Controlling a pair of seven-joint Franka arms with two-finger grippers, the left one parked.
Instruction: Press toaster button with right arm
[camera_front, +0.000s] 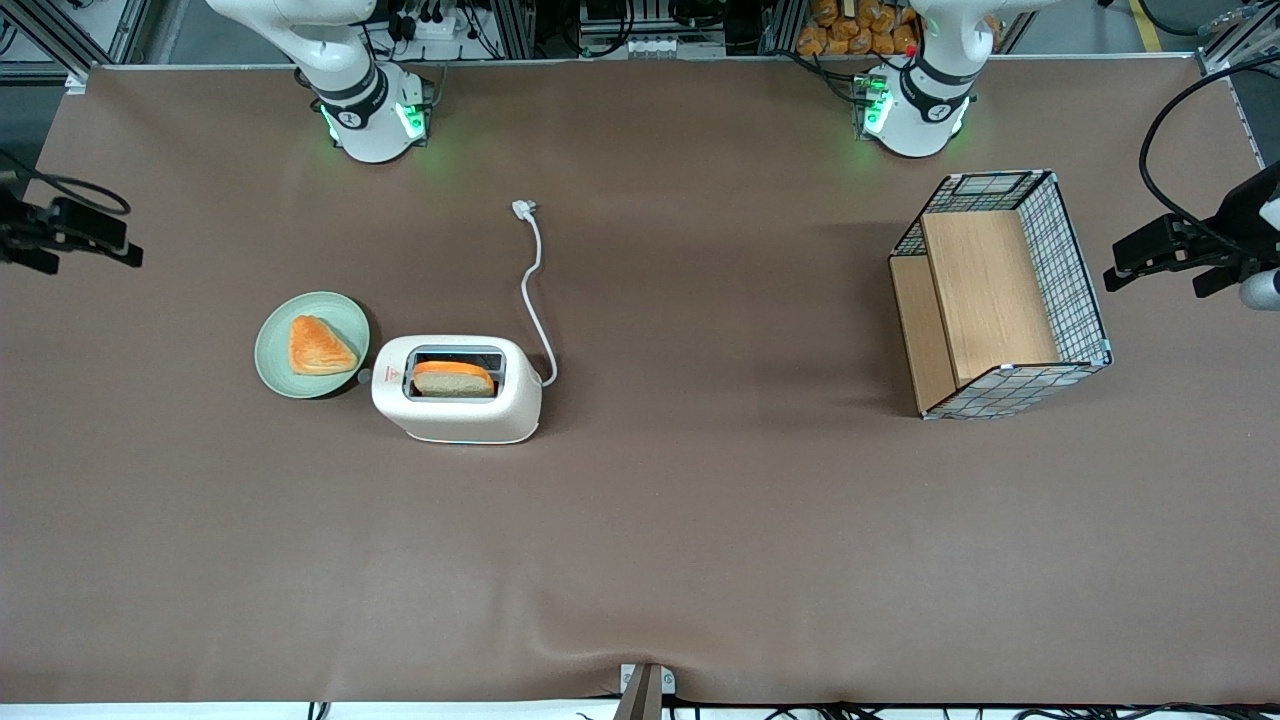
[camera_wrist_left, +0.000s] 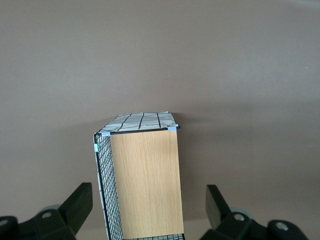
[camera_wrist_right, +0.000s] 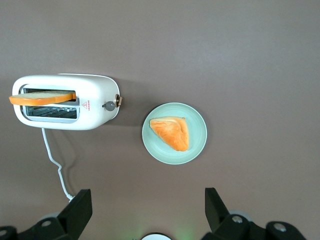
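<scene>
Table: I am looking at a wide tabletop (camera_front: 700, 520) covered in a matte brown sheet, smooth apart from a slight ripple at the edge nearest the front camera.

Toaster: I am seeing a small cream-white toaster (camera_front: 457, 390), glossy plastic with rounded corners, standing upright toward the working arm's end of the table. One dark slot is running along its top, and a tiny red mark is showing beside that slot.

Bread: a slice of bread (camera_front: 454, 379) with an orange crust is standing in the slot and sticking up out of it.

Button: the button (camera_wrist_right: 108, 105) is a tiny pale round knob jutting from the narrow end that bears the red mark, the end facing the plate.

Cord: a thin white cord (camera_front: 533, 290) is trailing from the toaster's other end, curving away from the front camera to a plug lying flat.

Plate: a round pale green plate (camera_front: 282, 358) is sitting just beside the button end, holding a triangular golden pastry (camera_front: 319, 346).

Basket: a wire-mesh basket (camera_front: 1075, 275) with pale wooden panels is lying toward the parked arm's end.

Gripper: my gripper (camera_wrist_right: 147, 212) is hovering high above the table, well apart from the toaster, its black fingers (camera_wrist_right: 77, 210) spread wide and holding nothing.
</scene>
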